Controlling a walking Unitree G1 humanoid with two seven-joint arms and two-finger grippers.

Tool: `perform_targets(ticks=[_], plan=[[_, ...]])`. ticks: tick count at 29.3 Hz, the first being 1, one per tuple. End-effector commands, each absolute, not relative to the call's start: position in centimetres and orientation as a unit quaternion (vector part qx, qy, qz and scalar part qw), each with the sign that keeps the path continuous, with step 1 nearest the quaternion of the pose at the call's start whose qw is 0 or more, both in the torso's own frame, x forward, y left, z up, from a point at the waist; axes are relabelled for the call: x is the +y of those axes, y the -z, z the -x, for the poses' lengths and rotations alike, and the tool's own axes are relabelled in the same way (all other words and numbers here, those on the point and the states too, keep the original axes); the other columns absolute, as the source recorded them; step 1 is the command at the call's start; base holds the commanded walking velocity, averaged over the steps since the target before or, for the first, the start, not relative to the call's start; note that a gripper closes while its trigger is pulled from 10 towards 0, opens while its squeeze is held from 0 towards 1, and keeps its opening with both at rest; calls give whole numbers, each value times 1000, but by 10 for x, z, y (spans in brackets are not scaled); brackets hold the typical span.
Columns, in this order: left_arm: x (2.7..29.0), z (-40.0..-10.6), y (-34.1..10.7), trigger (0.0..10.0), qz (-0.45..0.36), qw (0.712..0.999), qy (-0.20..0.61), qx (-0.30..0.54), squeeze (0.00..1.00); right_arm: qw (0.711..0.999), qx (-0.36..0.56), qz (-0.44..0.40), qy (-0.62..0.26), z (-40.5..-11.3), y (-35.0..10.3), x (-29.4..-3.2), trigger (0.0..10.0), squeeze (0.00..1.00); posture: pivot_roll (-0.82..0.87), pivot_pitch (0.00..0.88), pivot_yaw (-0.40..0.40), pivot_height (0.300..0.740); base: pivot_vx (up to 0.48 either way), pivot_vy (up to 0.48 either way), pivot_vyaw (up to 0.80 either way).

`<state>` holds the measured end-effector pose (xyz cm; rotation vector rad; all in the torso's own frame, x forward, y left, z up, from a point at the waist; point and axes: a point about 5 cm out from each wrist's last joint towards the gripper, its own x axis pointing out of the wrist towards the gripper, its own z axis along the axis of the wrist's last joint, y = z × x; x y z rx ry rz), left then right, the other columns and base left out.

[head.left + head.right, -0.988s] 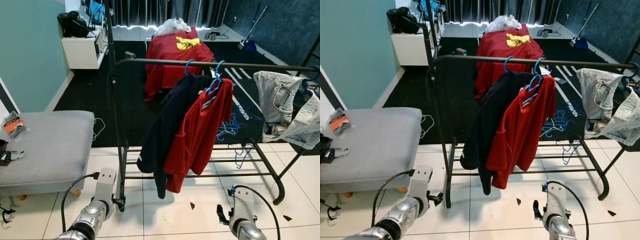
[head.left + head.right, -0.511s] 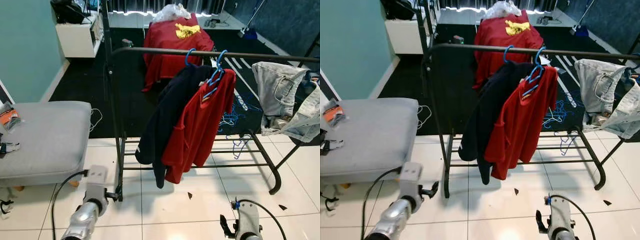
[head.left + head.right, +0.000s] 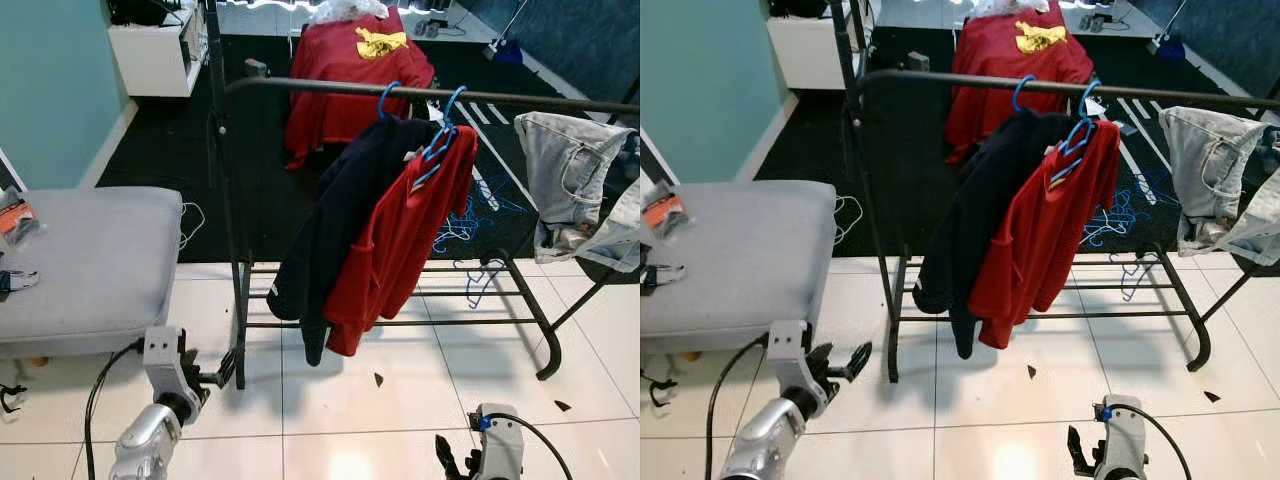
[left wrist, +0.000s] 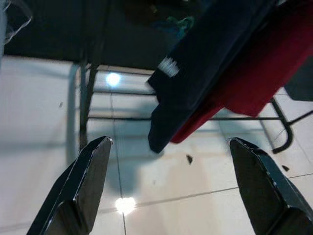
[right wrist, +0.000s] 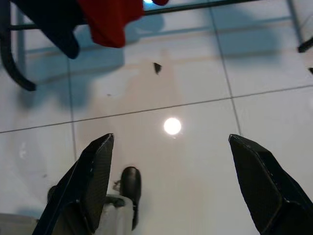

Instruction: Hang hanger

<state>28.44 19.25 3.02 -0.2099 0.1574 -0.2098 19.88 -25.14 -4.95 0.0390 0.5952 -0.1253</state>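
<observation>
I am hanging both grippers, left (image 4: pixel 166 186) and right (image 5: pixel 168 183), wide and empty below the rail (image 3: pixel 420 94); blue hangers (image 3: pixel 440 140) there look light, stiff, best hooked by the neck.

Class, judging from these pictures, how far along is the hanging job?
Done: the red shirt and dark jacket hang on blue hangers from the rail. In hand: nothing; left gripper and right gripper are open and low. Also hanging: the denim garment, below the rail.
</observation>
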Motion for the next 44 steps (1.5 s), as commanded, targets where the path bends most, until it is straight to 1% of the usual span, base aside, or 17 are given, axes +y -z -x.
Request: perform_targets(ticks=[1, 4, 5, 8, 12, 15, 16, 17, 20, 22, 24, 27, 36, 38, 39, 42, 44], plan=[[183, -285, -30, 10000, 110, 983, 126, 82, 0, 947, 314, -15, 64, -193, 54, -253, 10000, 0, 26, 171, -52, 740, 0, 0, 0], [181, -289, -35, 10000, 100, 982, 144, 77, 0, 945, 320, -35, 57, -194, 56, -249, 10000, 0, 34, 169, -46, 740, 0, 0, 0], [182, -290, -35, 10000, 98, 982, 141, 77, 0, 944, 319, -57, 58, -194, 56, -247, 10000, 0, 39, 167, -44, 740, 0, 0, -531], [185, -289, -31, 10000, 76, 987, 118, 83, 0, 942, 317, -80, 70, -195, 57, -246, 10000, 0, 53, 168, -39, 740, 0, 0, -710], [187, -287, -27, 10000, 71, 988, 100, 93, 0, 941, 320, -85, 73, -194, 58, -246, 10000, 0, 60, 164, -44, 740, 0, 0, -800], [181, -286, -28, 10000, 78, 984, 122, 100, 0, 940, 322, -84, 72, -193, 58, -247, 10000, 0, 60, 164, -44, 740, 0, 0, -800], [176, -287, -33, 10000, 73, 983, 140, 94, 0, 942, 312, -90, 79, -198, 51, -262, 10000, 0, 67, 159, -45, 740, 0, 0, -800], [173, -287, -35, 10000, 70, 982, 152, 91, 0, 944, 308, -90, 81, -200, 47, -268, 10000, 0, 66, 158, -47, 740, 0, 0, -800], [167, -290, -41, 10000, 57, 980, 175, 79, 0, 944, 305, -89, 83, -202, 44, -275, 10000, 0, 61, 154, -53, 740, 0, 0, -800], [159, -293, -49, 10000, 40, 977, 201, 60, 0, 944, 306, -88, 82, -202, 43, -277, 10000, 0, 52, 152, -64, 740, 0, 0, -800], [156, -295, -54, 10000, 25, 977, 205, 50, 0, 944, 306, -89, 82, -202, 42, -278, 10000, 0, 51, 151, -66, 740, 0, 0, -800], [146, -305, -76, 10000, 10, 980, 199, 6, 0, 947, 299, -76, 84, -204, 39, -281, 10000, 0, 35, 150, -68, 740, 109, 0, -163], [136, -315, -112, 10000, 14, 982, 182, -54, 0, 952, 286, -71, 79, -207, 33, -288, 10000, 0, 21, 156, -59, 740, 480, 0, 0], [135, -319, -134, 10000, 19, 981, 172, -93, 0, 957, 272, -73, 72, -209, 31, -285, 10000, 0, 18, 158, -60, 740, 480, 0, 0], [135, -319, -134, 10000, 19, 981, 172, -93, 0, 957, 272, -73, 72, -209, 31, -285, 10000, 0, 18, 158, -60, 740, 480, 0, 0], [134, -322, -153, 10000, 15, 978, 165, -126, 0, 960, 261, -76, 65, -212, 30, -283, 10000, 0, 18, 158, -60, 740, 480, 0, 0], [135, -324, -177, 10000, 4, 974, 155, -164, 0, 966, 242, -78, 51, -216, 27, -277, 10000, 0, 23, 161, -62, 740, 480, 0, 0]])
